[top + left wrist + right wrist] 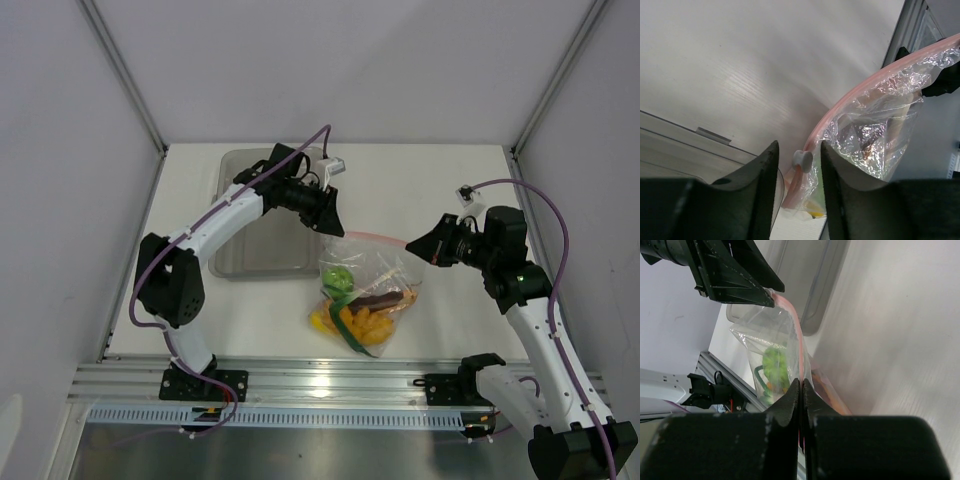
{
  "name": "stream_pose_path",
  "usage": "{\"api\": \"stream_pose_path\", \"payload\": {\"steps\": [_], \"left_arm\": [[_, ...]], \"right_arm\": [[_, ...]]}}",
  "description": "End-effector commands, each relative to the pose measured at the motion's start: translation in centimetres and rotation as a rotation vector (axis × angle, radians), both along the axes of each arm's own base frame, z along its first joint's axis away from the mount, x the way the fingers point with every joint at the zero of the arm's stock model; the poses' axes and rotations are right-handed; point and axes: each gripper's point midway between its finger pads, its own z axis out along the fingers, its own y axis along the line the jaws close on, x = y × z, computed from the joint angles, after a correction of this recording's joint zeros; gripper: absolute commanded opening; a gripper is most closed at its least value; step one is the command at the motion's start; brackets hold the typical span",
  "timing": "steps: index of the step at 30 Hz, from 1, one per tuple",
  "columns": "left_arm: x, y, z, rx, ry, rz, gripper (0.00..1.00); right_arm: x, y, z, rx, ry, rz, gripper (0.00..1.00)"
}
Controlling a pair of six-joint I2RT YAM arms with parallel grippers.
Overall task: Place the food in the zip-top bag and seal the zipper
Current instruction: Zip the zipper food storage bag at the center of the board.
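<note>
The transparent zip-top bag [372,270] hangs off the table, stretched between my two grippers. Inside it the food shows: a green lime [337,275], a dark-red slice [381,298], an orange cluster [371,322], a green stalk [350,335]. The pink-red zipper [375,238] runs along the top. My left gripper [330,222] is at the strip's left end. In the left wrist view its jaws [798,150] straddle the white slider [802,160] with gaps on both sides. My right gripper [413,248] is shut on the zipper's right end [801,382]. The lime [775,365] hangs below the strip.
A rigid clear grey bin [255,260] lies on the table just left of the bag, under my left arm. The metal rail [330,380] runs along the near edge below the bag. The enclosure walls stand left and right.
</note>
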Motion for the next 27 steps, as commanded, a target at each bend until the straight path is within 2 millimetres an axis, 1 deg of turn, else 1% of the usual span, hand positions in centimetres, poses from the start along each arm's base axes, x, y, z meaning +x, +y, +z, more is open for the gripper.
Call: {"api": "stream_pose_path", "payload": {"steps": [1, 3, 4, 5, 8, 10, 14, 15, 18, 19, 20, 21, 27], "left_arm": [[0.0, 0.0, 1.1, -0.047, -0.011, -0.010, 0.38], [0.0, 0.2, 1.1, -0.047, -0.008, -0.007, 0.34], [-0.2, 0.2, 1.0, -0.049, -0.001, -0.011, 0.30], [-0.2, 0.3, 1.0, -0.049, 0.005, -0.009, 0.27], [-0.4, 0.5, 0.9, -0.050, 0.011, -0.007, 0.24], [-0.6, 0.8, 0.8, -0.047, 0.014, -0.003, 0.18], [-0.6, 1.6, 1.0, -0.032, 0.028, 0.049, 0.10], [-0.4, 1.9, 0.8, -0.018, 0.032, 0.068, 0.06], [-0.4, 2.6, 0.5, 0.010, 0.040, 0.096, 0.01], [-0.6, 2.8, 0.3, 0.016, 0.046, 0.099, 0.01], [-0.6, 2.9, 0.5, 0.014, 0.040, 0.102, 0.01], [-0.6, 3.0, 0.3, 0.019, 0.046, 0.106, 0.01], [-0.4, 3.7, 0.6, 0.030, 0.030, 0.135, 0.00]], "right_arm": [[0.0, 0.2, 1.2, 0.019, -0.053, 0.015, 0.00], [0.0, 0.1, 1.2, 0.015, -0.052, 0.011, 0.00], [0.0, 0.1, 1.1, 0.013, -0.051, 0.009, 0.00], [0.0, 0.1, 1.0, 0.011, -0.047, 0.007, 0.00], [0.2, -0.1, 0.9, 0.009, -0.045, -0.008, 0.00], [0.5, -0.3, 0.8, 0.001, -0.039, -0.031, 0.00], [0.8, -0.9, 0.4, -0.016, -0.030, -0.068, 0.00], [0.8, -0.9, 0.3, -0.020, -0.029, -0.073, 0.00], [1.0, -1.2, 0.0, -0.028, -0.016, -0.099, 0.00], [1.2, -1.4, 0.0, -0.029, -0.014, -0.112, 0.00], [1.2, -1.4, -0.1, -0.030, -0.010, -0.115, 0.00], [1.2, -1.5, -0.2, -0.032, -0.007, -0.120, 0.00], [1.2, -1.7, -0.3, -0.037, 0.000, -0.134, 0.00]]}}
